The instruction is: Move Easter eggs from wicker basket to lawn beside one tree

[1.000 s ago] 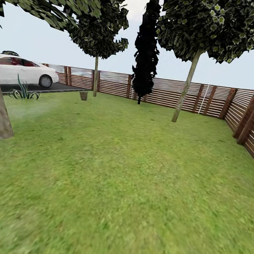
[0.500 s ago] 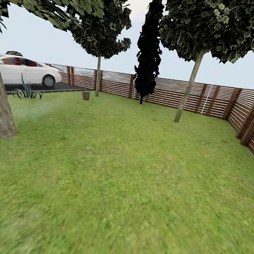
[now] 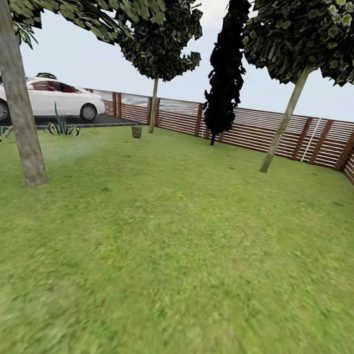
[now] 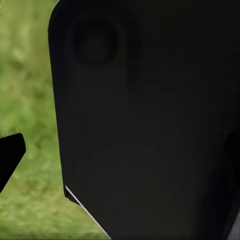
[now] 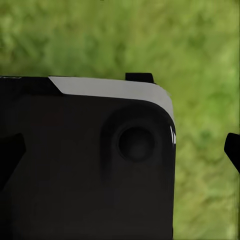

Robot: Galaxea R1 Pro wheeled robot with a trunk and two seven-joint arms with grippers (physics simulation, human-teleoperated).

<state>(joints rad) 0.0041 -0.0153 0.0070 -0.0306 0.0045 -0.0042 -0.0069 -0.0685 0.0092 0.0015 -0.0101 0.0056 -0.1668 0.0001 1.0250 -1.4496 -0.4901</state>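
The left claw [image 4: 10, 160] is seen in the left wrist view as one dark fingertip at the edge of the picture, beside a large black body panel [image 4: 150, 125] that blocks most of the view; how far this claw is opened cannot be told, and nothing is seen in its hold. The right claw [image 5: 120, 150] is seen in the right wrist view as two dark fingertips at opposite edges of the picture, with a black and white body panel [image 5: 85, 160] in front; the fingertips stand wide apart and nothing is held between them. Blurred green grass is seen behind both.

In the head view the lawn [image 3: 179, 244] is spread wide across the garden, which is closed in by a brown slatted fence [image 3: 256, 129]. The wicker basket [image 3: 136, 131] is seen far off, small, on the grass at the edge of the dark driveway [image 3: 89, 122] and just beside a thin-trunked tree [image 3: 152, 107]. The eggs are too small to be made out. A leaning pale-trunked tree [image 3: 281, 129] stands toward the right, a black cypress-shaped tree [image 3: 226, 72] stands at the fence, and a thick mottled trunk [image 3: 20, 112] rises near on the left. A white car [image 3: 47, 98] is parked on the driveway, with spiky plants [image 3: 61, 125] near it.
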